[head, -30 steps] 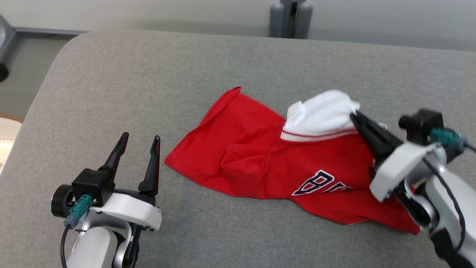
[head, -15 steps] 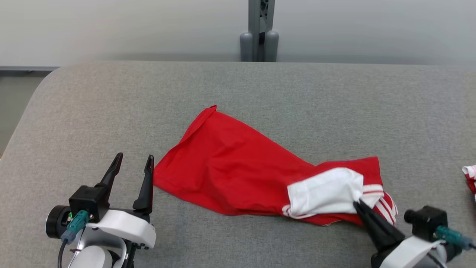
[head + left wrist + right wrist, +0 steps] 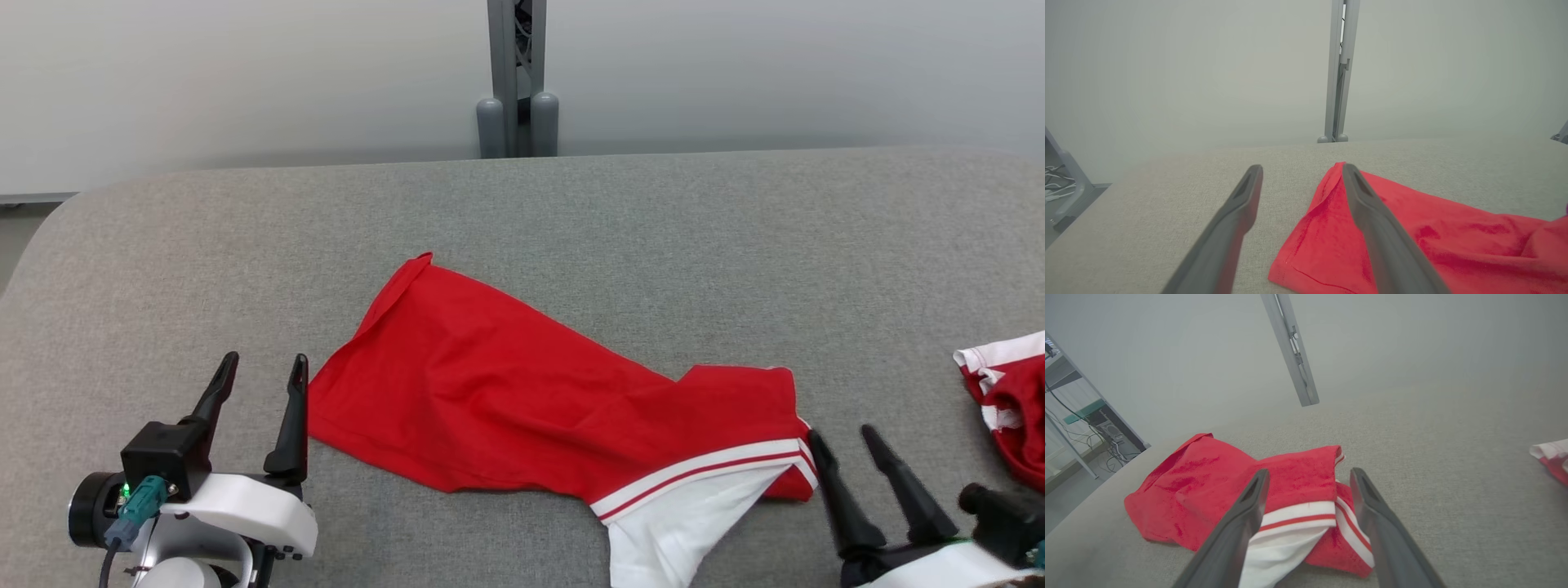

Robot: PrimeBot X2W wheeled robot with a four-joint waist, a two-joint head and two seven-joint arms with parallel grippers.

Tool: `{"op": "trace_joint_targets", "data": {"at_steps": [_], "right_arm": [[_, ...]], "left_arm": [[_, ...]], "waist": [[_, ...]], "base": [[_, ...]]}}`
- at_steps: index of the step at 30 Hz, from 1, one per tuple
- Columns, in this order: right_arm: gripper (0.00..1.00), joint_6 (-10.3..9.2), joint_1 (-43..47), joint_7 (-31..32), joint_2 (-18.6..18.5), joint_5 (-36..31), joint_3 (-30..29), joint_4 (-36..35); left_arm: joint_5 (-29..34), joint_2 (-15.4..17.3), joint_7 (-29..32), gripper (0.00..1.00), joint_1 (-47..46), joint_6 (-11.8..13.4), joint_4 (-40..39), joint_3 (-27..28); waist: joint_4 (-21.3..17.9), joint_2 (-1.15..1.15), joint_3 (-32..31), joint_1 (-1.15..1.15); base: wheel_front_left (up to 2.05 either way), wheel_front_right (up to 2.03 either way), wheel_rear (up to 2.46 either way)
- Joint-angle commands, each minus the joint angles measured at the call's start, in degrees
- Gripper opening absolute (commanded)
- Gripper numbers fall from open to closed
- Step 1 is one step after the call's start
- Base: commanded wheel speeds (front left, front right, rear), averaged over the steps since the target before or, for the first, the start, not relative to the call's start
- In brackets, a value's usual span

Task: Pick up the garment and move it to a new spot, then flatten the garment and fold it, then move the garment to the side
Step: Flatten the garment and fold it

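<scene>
A red garment (image 3: pixel 490 400) with a white, red-striped sleeve (image 3: pixel 686 514) lies crumpled across the middle of the grey padded table (image 3: pixel 653 245). My left gripper (image 3: pixel 261 371) stands open at the lower left, its fingers just left of the garment's left edge (image 3: pixel 1306 241). At the lower right my right gripper (image 3: pixel 845 441) is open, close to the right of the white sleeve, with nothing between its fingers. The right wrist view shows the striped sleeve (image 3: pixel 1294 522) lying on the table between and beyond those fingertips (image 3: pixel 1308 477).
Another red and white piece of clothing (image 3: pixel 1008 400) lies at the table's right edge, also seen as clothing (image 3: pixel 1553 457) in the right wrist view. A grey metal post (image 3: pixel 516 82) stands behind the table's far edge against a pale wall. The table's rounded left corner (image 3: pixel 57 237) drops to the floor.
My right gripper, shut on the white sleeve before, has pulled it down toward the near edge and opened, letting it drop. The head camera has shifted; the left gripper stays open.
</scene>
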Motion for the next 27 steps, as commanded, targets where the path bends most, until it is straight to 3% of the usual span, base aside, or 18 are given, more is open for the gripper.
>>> {"op": "trace_joint_targets", "data": {"at_steps": [1, 6, 11, 18, 27], "right_arm": [[1.00, -0.02, -0.35, -1.02, 0.64, -0.69, -2.22, -1.18], [1.00, -0.02, -3.29, -1.95, 3.18, -5.07, -9.06, -4.07], [1.00, -0.02, -6.48, 0.23, 4.52, -9.61, -11.52, -6.04], [1.00, -0.02, -4.92, 3.57, 6.47, -14.00, -9.93, -9.12], [1.00, -0.02, 1.83, 5.41, 7.62, -14.65, -9.18, -9.52]], "left_arm": [[-0.58, 0.52, 0.04, 1.00, 0.26, 0.50, -0.44, 0.44], [-0.87, 0.91, -0.02, 1.00, 0.81, 1.56, -1.64, 1.47], [-0.63, 1.22, -0.88, 1.00, 1.14, 3.24, -3.15, 2.79], [-0.63, 1.34, -3.03, 1.00, 2.32, 3.45, -5.02, 3.20], [0.05, 2.42, -3.15, 1.00, 5.99, 4.18, -5.18, 2.65]], "waist": [[-0.65, 0.00, -0.40, 0.00], [-1.73, 0.00, -1.13, 0.00], [-1.87, 0.00, -2.06, 0.00], [-0.92, 0.00, -3.54, 0.00], [-1.21, 0.00, -5.35, 0.00]], "base": [[0.00, 0.00, 0.00], [0.00, 0.00, 0.00], [0.00, 0.00, 0.00], [0.00, 0.00, 0.00], [0.00, 0.00, 0.00]]}}
